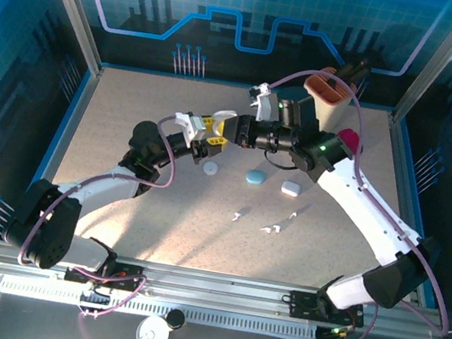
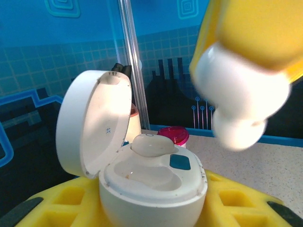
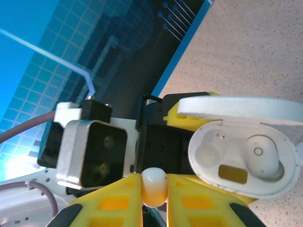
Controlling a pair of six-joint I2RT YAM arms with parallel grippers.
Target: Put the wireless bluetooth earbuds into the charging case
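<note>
Speckled beige tabletop (image 1: 117, 122), scattered earbuds (image 1: 268, 228), blue circuit-print walls (image 1: 26, 17)

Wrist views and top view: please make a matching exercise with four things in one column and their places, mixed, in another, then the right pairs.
1 open white case
2 white earbud
3 pale blue case
4 loose earbuds

A on the table, beside a small white case
B pinched in the right gripper
C scattered on the table, nearer the arm bases
D in the left gripper, lid up

Pairs: 1-D, 2-B, 3-A, 4-C
</note>
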